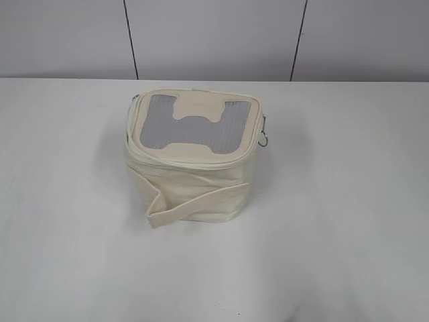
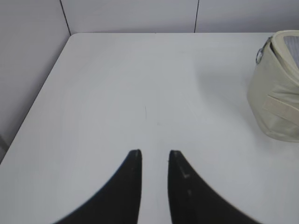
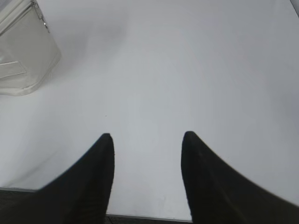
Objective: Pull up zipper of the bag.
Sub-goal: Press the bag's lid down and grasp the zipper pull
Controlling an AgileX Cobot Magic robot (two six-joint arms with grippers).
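Note:
The cream boxy bag (image 1: 191, 181) stands in the middle of the white table, its lid with the grey mesh window and H-shaped patch (image 1: 193, 125) facing up. The zipper track (image 1: 194, 159) runs round the lid's rim. A silver pull with a round ring (image 1: 265, 139) hangs at the lid's right side. The fabric strap (image 1: 194, 204) crosses the front. Neither gripper shows in the exterior view. My left gripper (image 2: 154, 153) is narrowly open and empty over bare table, the bag (image 2: 275, 93) far to its right. My right gripper (image 3: 147, 137) is part open and empty, the bag (image 3: 23, 51) far to its upper left.
The white table (image 1: 348, 235) ends at a grey panelled wall (image 1: 214, 37) behind the bag. A second metal ring (image 2: 258, 56) hangs at the bag's left corner. The table's left edge (image 2: 32, 107) and its near edge (image 3: 140, 217) are close to the grippers.

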